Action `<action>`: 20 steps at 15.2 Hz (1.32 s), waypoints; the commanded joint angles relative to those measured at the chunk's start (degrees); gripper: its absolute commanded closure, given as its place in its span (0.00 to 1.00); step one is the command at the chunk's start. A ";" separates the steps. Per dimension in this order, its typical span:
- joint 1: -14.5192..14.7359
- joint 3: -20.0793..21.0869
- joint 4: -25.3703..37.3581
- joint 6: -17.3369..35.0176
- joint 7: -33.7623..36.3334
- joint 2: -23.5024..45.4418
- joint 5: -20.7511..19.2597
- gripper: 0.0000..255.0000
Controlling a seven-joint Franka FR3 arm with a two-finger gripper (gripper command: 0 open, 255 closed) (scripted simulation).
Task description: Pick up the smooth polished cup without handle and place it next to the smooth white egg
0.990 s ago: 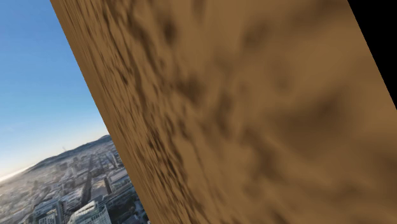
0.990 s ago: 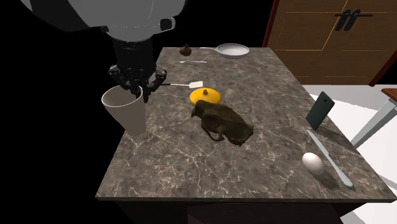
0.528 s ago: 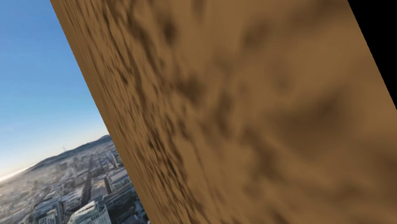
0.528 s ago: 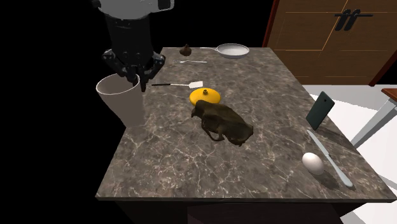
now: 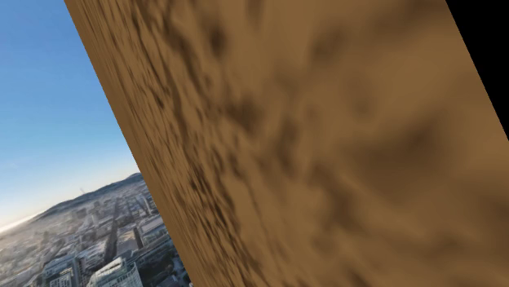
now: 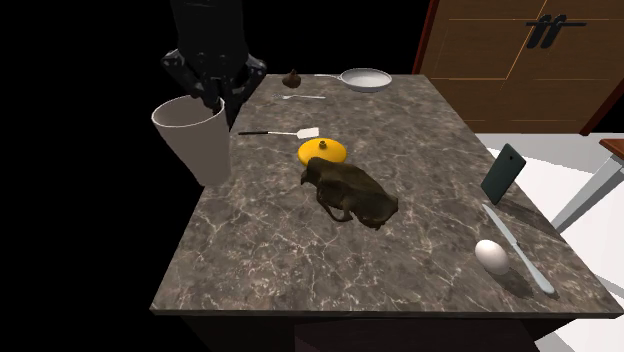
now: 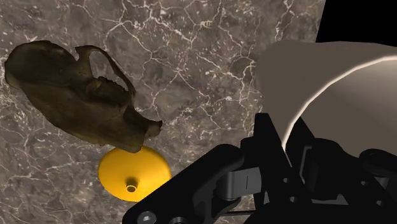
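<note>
At the table (image 6: 400,265) edge, gripper (image 6: 211,97) – clasping cup (image 6: 199,148)

My hand (image 6: 216,95), all black and matte, blocky angular housing, a paler grey tab on its side, round screw heads near its base

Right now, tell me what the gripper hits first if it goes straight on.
The gripper points down, shut on the cup at its rim. Going on, the cup's base would likely meet the table near its edge first; depth there is unclear.
</note>
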 commanded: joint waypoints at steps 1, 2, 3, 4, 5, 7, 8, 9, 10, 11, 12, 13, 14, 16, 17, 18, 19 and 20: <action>-0.31 -2.19 -2.56 -0.64 -3.01 -3.11 1.31 1.00; -0.47 -3.41 -4.01 -0.87 -4.61 -4.65 1.82 1.00; -0.62 -4.64 -5.39 -1.12 -6.18 -6.11 2.23 1.00; -0.77 -5.87 -6.71 -1.39 -7.71 -7.51 2.54 1.00; -0.92 -7.10 -7.96 -1.68 -9.21 -8.84 2.76 1.00; -1.32 -9.51 -10.27 -2.30 -12.16 -11.31 2.97 1.00; -1.53 -10.72 -11.33 -2.62 -13.60 -12.46 2.96 1.00; -1.76 -11.93 -12.32 -2.95 -15.02 -13.54 2.87 1.00; -2.02 -13.13 -13.26 -3.28 -16.43 -14.57 2.73 1.00; -2.29 -14.34 -14.13 -3.62 -17.83 -15.54 2.53 1.00; -2.60 -15.53 -14.94 -3.96 -19.22 -16.44 2.27 1.00; -2.91 -16.74 -15.69 -4.30 -20.60 -17.29 1.96 1.00; -3.27 -17.93 -16.37 -4.64 -21.98 -18.08 1.61 1.00; -4.03 -20.32 -17.55 -5.31 -24.72 -19.47 0.78 1.00; -4.44 -21.51 -18.05 -5.64 -26.09 -20.07 0.31 1.00; -4.87 -22.70 -18.48 -5.96 -27.46 -20.60 -0.19 1.00; -5.29 -23.91 -18.85 -6.26 -28.82 -21.07 -0.73 1.00; -5.75 -25.11 -19.15 -6.56 -30.19 -21.47 -1.29 1.00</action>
